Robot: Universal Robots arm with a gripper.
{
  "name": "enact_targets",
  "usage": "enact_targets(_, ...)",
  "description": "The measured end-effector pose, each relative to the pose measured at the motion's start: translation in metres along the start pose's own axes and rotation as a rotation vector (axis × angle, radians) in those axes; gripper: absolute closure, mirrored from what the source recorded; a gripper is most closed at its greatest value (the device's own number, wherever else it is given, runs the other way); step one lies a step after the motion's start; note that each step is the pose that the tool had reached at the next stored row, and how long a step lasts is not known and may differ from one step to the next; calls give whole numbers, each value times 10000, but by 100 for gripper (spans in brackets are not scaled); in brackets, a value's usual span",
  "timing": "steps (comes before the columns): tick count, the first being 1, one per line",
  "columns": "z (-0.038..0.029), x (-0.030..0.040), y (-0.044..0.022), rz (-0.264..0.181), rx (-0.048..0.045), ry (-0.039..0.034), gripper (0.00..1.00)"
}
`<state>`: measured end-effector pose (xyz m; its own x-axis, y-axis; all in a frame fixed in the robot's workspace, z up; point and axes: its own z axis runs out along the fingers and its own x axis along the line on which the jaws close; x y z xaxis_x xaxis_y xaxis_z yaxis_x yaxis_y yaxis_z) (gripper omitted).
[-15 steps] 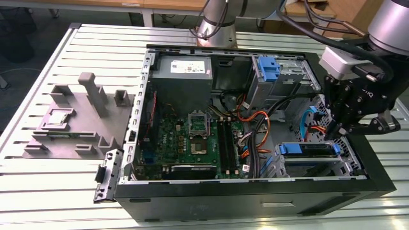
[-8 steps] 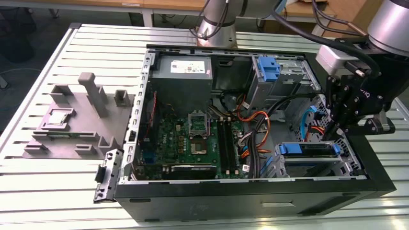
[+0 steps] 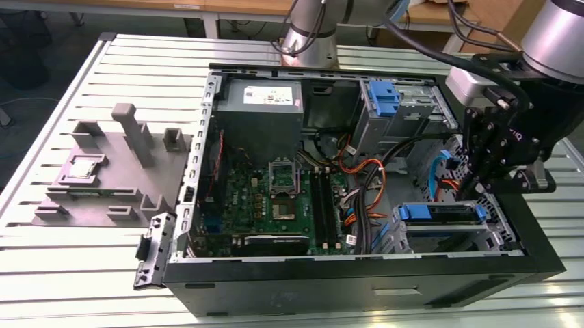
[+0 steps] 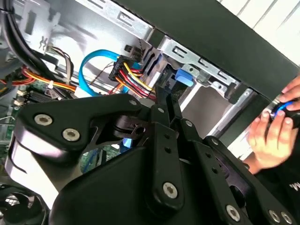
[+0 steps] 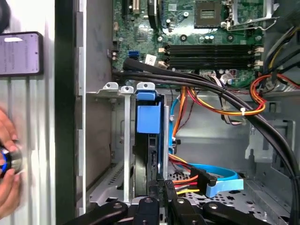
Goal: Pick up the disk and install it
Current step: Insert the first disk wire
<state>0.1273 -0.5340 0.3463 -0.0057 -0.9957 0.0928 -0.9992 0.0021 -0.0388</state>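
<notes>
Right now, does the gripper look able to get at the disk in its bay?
Probably yes. The gripper sits right at the end of the disk, which stands in the metal bay. The cables lie beside it, not across it.

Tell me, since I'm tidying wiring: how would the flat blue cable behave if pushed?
The flat blue ribbon cable curves in a loose loop, so it probably flexes and springs back. It looks thin, likely light. Its blue plug near the red-yellow wire bundle may snag.

The power-supply box (image 3: 260, 96) label's print seems too small to read
</notes>
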Motion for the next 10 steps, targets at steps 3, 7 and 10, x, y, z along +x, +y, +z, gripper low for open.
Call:
enact_targets(3,12,42,1,12,-2,-304,83)
enact_targets(7,25,101,2,21,-3,-394,83)
enact_targets(10,30,108,3,72,-7,-393,83)
